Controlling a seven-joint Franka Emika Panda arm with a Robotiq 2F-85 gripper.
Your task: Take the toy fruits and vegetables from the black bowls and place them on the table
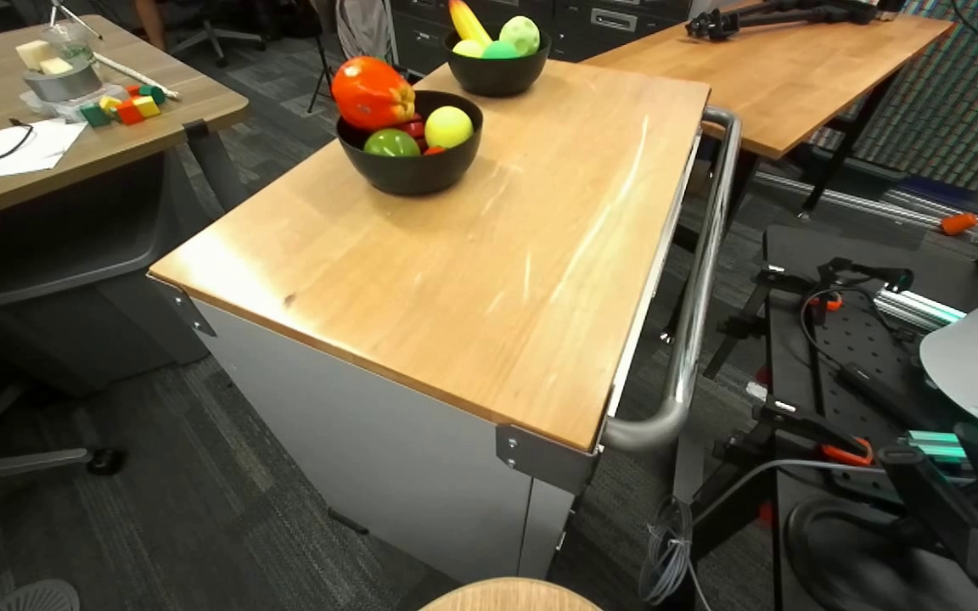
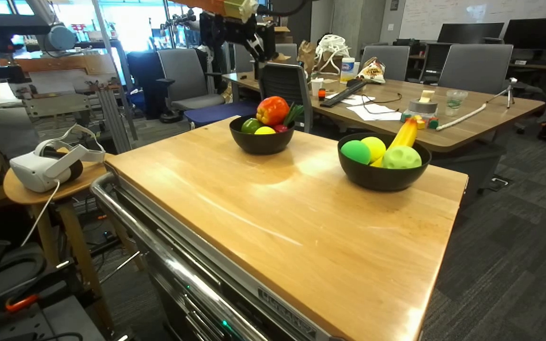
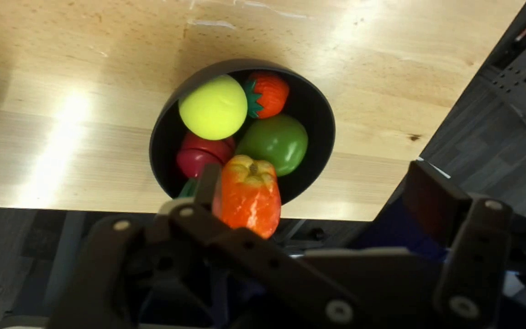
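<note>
Black 2-fingered tool (image 3: pixel 315 187) hangs wide, empty; oblong red-orange plastic fruit (image 3: pixel 252 196) rides high in the round matte-black bowl (image 2: pixel 262 144), probably propped by multicoloured plastic toys (image 3: pixel 274 144).

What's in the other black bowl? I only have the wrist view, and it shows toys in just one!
Observer: A yellow banana and three round toys sit in that black bowl.
Operator: Is the gripper touching my toys?
Observer: No, in an exterior view there's a gap between it and the big red fruit.
Operator: What's the dark green bit by the finger?
Observer: Spiky leaves, poking above the rim of your bowl.
</note>
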